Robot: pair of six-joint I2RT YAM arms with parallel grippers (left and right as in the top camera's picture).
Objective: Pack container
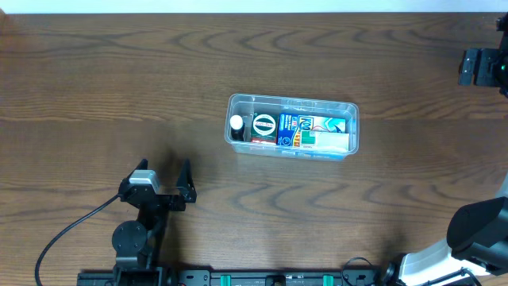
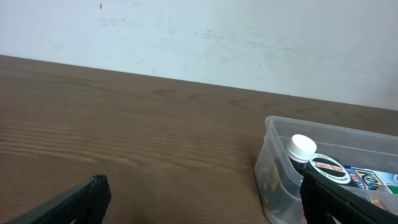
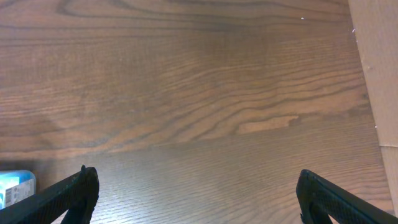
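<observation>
The clear plastic container (image 1: pixel 294 98) stands at the middle of the wooden table. In it lie a white-capped bottle (image 1: pixel 236 123), a square dark box with a round white logo (image 1: pixel 263 125) and blue and green packets (image 1: pixel 313 131). My left gripper (image 1: pixel 164 171) is open and empty, above the table to the container's front left. In the left wrist view the container's wall (image 2: pixel 273 168) and the bottle cap (image 2: pixel 302 147) show just past the right finger of my open left gripper (image 2: pixel 202 193). My right gripper (image 3: pixel 196 186) is open and empty over bare wood. A blue packet's corner (image 3: pixel 15 186) shows at the right wrist view's left edge.
My right gripper is at the table's far right edge. The right arm's body (image 1: pixel 476 226) is at the front right corner. A cable (image 1: pixel 71 230) runs from the left arm. The table's edge (image 3: pixel 373 124) shows in the right wrist view.
</observation>
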